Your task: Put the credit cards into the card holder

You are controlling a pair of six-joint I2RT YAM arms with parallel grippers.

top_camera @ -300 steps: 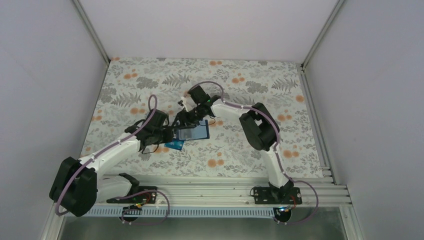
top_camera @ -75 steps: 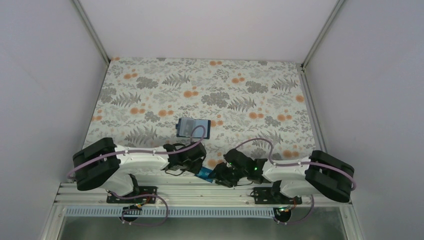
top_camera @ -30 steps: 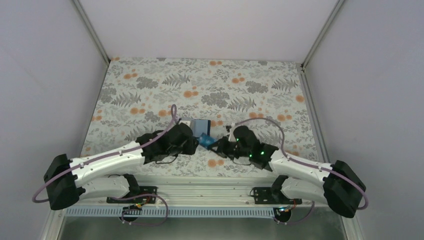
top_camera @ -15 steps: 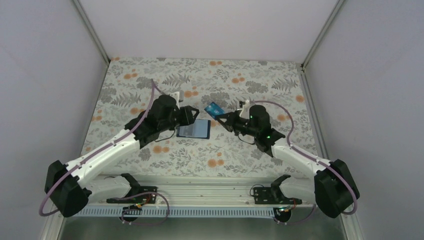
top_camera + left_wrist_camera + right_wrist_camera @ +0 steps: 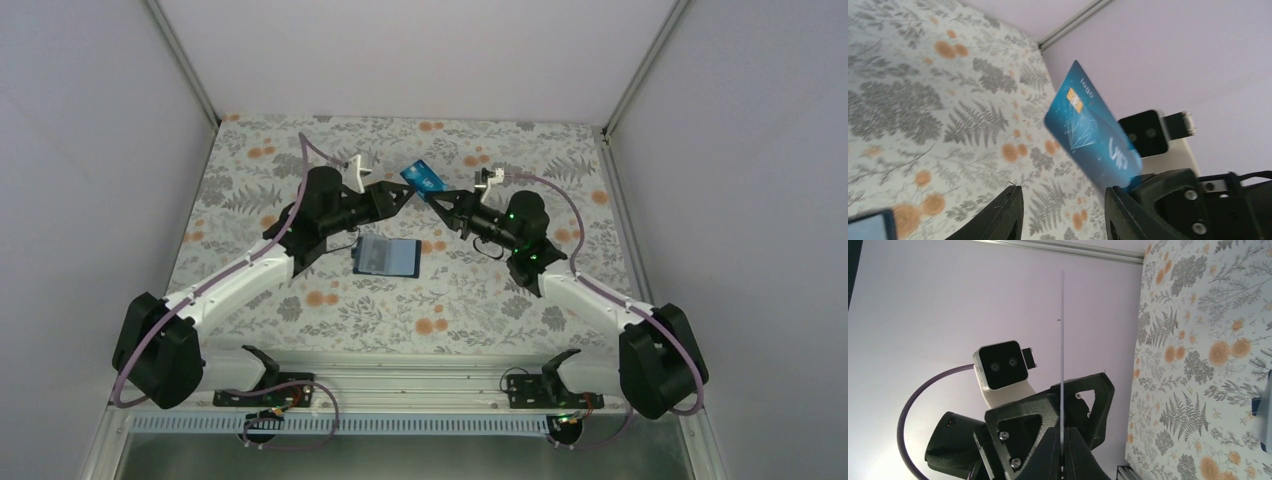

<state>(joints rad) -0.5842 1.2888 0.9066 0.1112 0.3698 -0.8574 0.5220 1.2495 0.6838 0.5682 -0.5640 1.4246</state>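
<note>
A teal-blue credit card (image 5: pixel 423 178) hangs tilted in the air over the far middle of the table, with my right gripper (image 5: pixel 441 199) shut on its lower edge. In the right wrist view the card (image 5: pixel 1062 340) shows edge-on, rising from the shut right gripper (image 5: pixel 1062 440). My left gripper (image 5: pixel 399 197) faces it from the left, open. In the left wrist view the card (image 5: pixel 1093 135) stands just beyond the open left gripper (image 5: pixel 1063 210), close to its right finger (image 5: pixel 1120 212), with nothing between the jaws. The card holder (image 5: pixel 388 257) lies open on the table below.
The floral cloth (image 5: pixel 500 290) covers the table. Metal rails (image 5: pixel 420 365) run along the near edge by the arm bases, and plain walls (image 5: pixel 400 50) close in the back and both sides.
Both arms have swung up and toward the far side. The right gripper has carried the teal card higher and further back. The left gripper has risen off the holder and now faces the card.
</note>
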